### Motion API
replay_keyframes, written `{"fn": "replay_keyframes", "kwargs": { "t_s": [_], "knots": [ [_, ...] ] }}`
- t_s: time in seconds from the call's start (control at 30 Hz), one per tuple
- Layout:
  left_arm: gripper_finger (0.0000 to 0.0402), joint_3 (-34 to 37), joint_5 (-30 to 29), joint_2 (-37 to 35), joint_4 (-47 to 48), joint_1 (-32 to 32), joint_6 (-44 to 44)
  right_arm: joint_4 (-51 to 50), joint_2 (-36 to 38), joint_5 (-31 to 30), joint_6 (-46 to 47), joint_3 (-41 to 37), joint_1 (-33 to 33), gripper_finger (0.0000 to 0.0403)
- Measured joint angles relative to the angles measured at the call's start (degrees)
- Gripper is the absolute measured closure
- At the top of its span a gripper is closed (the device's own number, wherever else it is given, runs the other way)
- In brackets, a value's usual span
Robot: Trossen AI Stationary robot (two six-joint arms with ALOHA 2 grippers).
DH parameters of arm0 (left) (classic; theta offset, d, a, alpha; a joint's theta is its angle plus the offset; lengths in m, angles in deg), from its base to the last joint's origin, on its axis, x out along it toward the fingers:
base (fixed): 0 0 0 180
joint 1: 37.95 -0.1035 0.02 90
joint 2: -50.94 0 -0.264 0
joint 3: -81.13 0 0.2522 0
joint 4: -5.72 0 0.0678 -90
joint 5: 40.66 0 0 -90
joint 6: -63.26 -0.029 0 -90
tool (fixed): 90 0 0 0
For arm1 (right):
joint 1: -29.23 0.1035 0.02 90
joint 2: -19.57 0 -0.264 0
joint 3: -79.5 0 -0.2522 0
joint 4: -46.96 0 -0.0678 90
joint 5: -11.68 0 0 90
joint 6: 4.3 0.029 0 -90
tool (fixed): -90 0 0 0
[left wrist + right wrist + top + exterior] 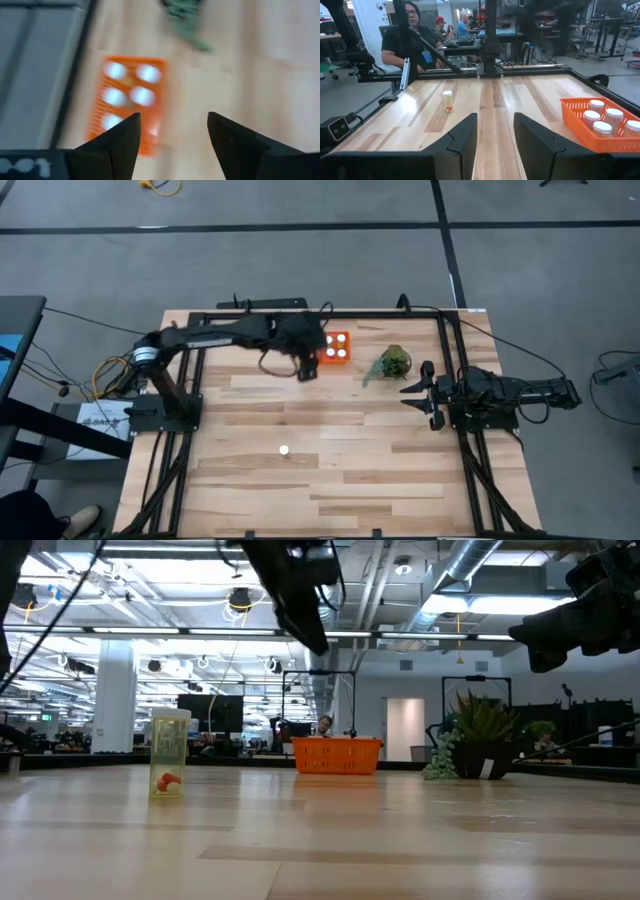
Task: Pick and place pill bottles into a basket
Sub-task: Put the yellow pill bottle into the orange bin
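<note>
The left gripper (308, 370) hangs with its fingers spread and empty just beside the orange basket (338, 348), which holds five white-capped pill bottles (142, 95) near the table's far edge. One pill bottle (284, 449) stands alone mid-table, well apart. The right gripper (418, 392) waits released near the small potted plant (392, 362)
</note>
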Motion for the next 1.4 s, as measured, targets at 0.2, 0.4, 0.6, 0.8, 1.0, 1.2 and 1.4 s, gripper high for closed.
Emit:
{"fn": "replay_keyframes", "kwargs": {
  "t_s": [0.2,0.4,0.6,0.8,1.0,1.2,1.4],
  "knots": [
    [0.0182,7.11,-1.61,-5.47,6.77,12.70,13.36,0.00,0.00,0.01,-0.01,0.00,0.00,0.0282],
    [0.0188,12.91,-6.83,-7.62,7.46,26.71,29.45,0.00,-0.02,0.01,-0.01,0.00,-0.01,0.0282],
    [0.0210,12.96,-7.66,-7.66,7.88,34.87,40.49,0.00,-0.02,0.00,-0.01,0.00,0.00,0.0282],
    [0.0217,12.96,-6.31,-7.64,7.86,38.32,46.11,0.00,-0.02,0.00,-0.01,0.00,0.01,0.0282],
    [0.0204,15.53,-6.02,-7.59,6.18,39.29,48.26,0.00,-0.02,0.00,-0.01,0.00,0.01,0.0282],
    [0.0183,22.50,-2.38,-7.49,-2.20,39.16,49.25,0.00,-0.02,0.00,-0.01,0.00,-0.01,0.0282],
    [0.0160,25.51,-1.33,-7.49,-5.00,39.16,49.28,0.00,-0.02,0.01,-0.01,0.00,0.01,0.0282]
  ]
}}
